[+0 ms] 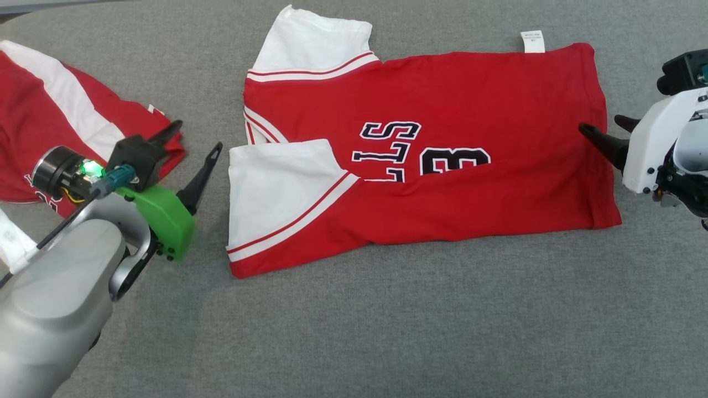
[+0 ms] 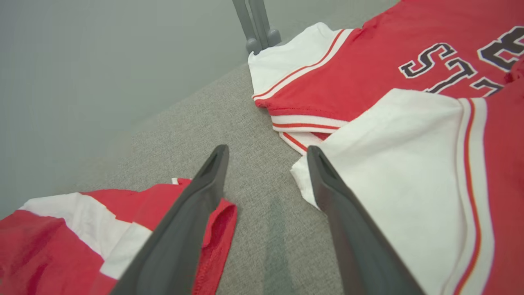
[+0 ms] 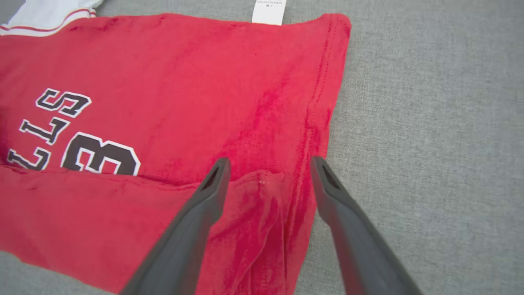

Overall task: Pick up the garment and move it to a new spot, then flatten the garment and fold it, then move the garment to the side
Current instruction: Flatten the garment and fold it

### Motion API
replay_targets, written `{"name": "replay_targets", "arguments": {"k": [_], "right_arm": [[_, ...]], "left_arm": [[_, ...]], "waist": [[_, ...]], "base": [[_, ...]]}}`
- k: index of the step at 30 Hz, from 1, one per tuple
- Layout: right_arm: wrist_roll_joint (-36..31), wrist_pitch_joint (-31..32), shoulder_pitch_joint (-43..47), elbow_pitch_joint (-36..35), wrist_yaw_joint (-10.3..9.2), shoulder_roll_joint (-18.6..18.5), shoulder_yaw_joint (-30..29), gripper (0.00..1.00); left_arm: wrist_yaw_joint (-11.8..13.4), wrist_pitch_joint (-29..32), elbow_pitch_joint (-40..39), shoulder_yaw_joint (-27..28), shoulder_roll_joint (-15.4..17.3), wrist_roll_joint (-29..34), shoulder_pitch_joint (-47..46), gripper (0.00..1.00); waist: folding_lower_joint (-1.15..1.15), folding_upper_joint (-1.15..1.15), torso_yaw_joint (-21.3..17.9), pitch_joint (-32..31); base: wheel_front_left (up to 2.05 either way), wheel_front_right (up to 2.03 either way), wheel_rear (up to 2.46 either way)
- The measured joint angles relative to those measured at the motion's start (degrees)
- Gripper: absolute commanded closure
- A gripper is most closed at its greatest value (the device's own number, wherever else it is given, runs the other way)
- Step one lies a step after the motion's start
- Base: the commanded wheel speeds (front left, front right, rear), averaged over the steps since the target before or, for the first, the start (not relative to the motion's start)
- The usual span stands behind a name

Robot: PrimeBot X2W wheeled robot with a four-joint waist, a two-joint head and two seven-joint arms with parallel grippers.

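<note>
Nearest, the grey cloth-covered counter [image 1: 387,331] lies bare. Further in, the left hand [image 1: 197,135] hovers with its fingers spread wide and grips nothing. It sits between a second red-and-white garment [image 1: 33,105] and the garment [image 1: 442,105] — a red jersey with white sleeves, folded lengthwise mid-counter. The right hand [image 1: 599,122] is spread wide too and empty, fingertips at the jersey's hem. A white label [image 1: 532,41] juts from the far edge. Beyond the counter is smooth pale grey — wall or floor, I cannot tell.
</note>
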Motion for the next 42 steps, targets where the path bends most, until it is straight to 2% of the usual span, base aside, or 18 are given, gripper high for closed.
{"name": "replay_targets", "arguments": {"k": [3, 7, 11, 13, 16, 19, 21, 24, 27, 29, 35, 42], "right_arm": [[-1.44, -5.36, 0.85, -1.12, 0.0, -0.25, -0.45, 0.0], [-4.3, -17.18, 2.55, -2.31, -0.01, -0.13, -2.76, 0.0], [-9.77, -30.56, 5.88, -1.93, 0.0, 0.63, -5.52, 0.0], [-12.67, -33.21, 8.12, -1.26, 0.0, 1.62, -7.9, 0.0], [-18.01, -33.97, 11.92, -2.87, 0.0, 4.38, -15.08, 0.0], [-25.55, -34.1, 18.05, -9.5, 0.0, 9.61, -28.63, 0.0], [-30.36, -34.1, 24.17, -13.46, -0.01, 13.95, -35.34, 0.0], [-38.58, -34.1, 32.01, -20.15, 0.0, 19.94, -40.66, 0.0], [-44.02, -34.11, 37.08, -25.55, 0.01, 24.61, -44.8, 0.0], [-44.5, -34.11, 40.14, -27.92, -0.02, 28.73, -48.83, 0.0], [-46.77, -34.1, 43.73, -31.34, -0.01, 32.18, -49.07, 0.0], [-47.02, -34.1, 43.86, -32.01, -0.01, 32.15, -49.66, 0.0]], "left_arm": [[3.32, -3.14, 0.76, 3.16, -1.74, -1.86, 0.49, 0.0], [8.26, -5.09, -1.43, 9.89, -4.21, -4.99, 4.51, 0.0], [12.84, -5.34, -11.32, 22.46, -7.22, -2.96, 10.89, 0.0], [13.86, -5.42, -15.8, 28.39, -9.4, -0.62, 16.02, 0.0], [13.78, -5.41, -21.01, 36.01, -13.44, 3.71, 23.73, 0.0], [12.73, -5.43, -25.73, 42.42, -18.25, 10.01, 28.91, 0.0], [11.44, -5.42, -27.04, 43.77, -21.09, 14.43, 32.21, 0.0], [9.5, -5.42, -27.46, 46.66, -26.85, 17.64, 36.31, 0.0], [8.17, -5.42, -26.39, 49.18, -28.91, 20.54, 38.84, 0.0], [6.73, -5.42, -24.24, 49.2, -29.56, 22.56, 40.31, 0.0], [5.79, -5.43, -14.96, 49.65, -30.38, 25.49, 41.07, 0.0], [5.98, -5.42, -1.37, 48.12, -30.53, 26.64, 38.06, 0.0]], "waist": [[0.0, 0.0, 0.16, -0.79], [0.0, 0.0, 0.43, -2.21], [0.0, 0.0, 0.68, -3.75], [0.0, 0.0, 0.82, -4.46], [0.0, 0.0, 0.93, -5.57], [0.0, 0.0, 0.86, -6.6], [0.0, 0.0, 0.82, -7.21], [0.0, 0.0, 0.75, -7.97], [0.0, 0.0, 0.56, -8.53], [0.0, 0.0, 0.34, -8.75], [0.0, 0.0, -0.95, -8.76], [0.0, 0.0, -3.16, -8.39]], "base": [[0.0, 0.0, 0.0], [0.0, 0.0, 0.0], [0.0, 0.0, 0.0], [0.0, 0.0, 0.0], [0.0, 0.0, 0.0], [0.0, 0.0, 0.0], [0.0, 0.0, 0.0], [0.0, 0.0, 0.0], [0.0, 0.0, 0.0], [0.0, 0.0, 0.0], [0.0, 0.0, 0.0], [0.0, 0.0, 0.0]]}}
